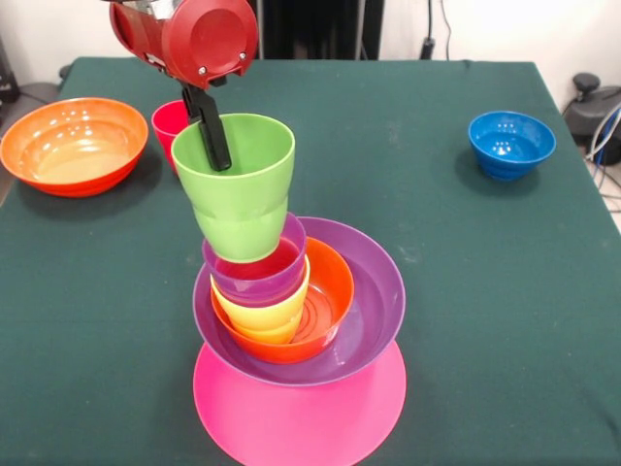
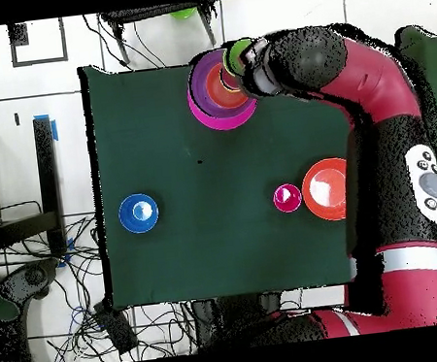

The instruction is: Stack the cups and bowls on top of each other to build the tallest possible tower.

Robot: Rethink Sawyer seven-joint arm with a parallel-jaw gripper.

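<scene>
Front view: gripper (image 1: 215, 136) clamped on the light green cup's (image 1: 238, 184) rim, one finger inside, cup tilted and held above the purple cup (image 1: 260, 275) atop the tower (image 1: 301, 330), directly below.

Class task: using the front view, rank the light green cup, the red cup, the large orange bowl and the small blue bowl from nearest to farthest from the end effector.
1. Light green cup: at the end effector, held above the tower.
2. Red cup: just behind, picture left.
3. Large orange bowl: far picture left.
4. Small blue bowl: far picture right.
</scene>
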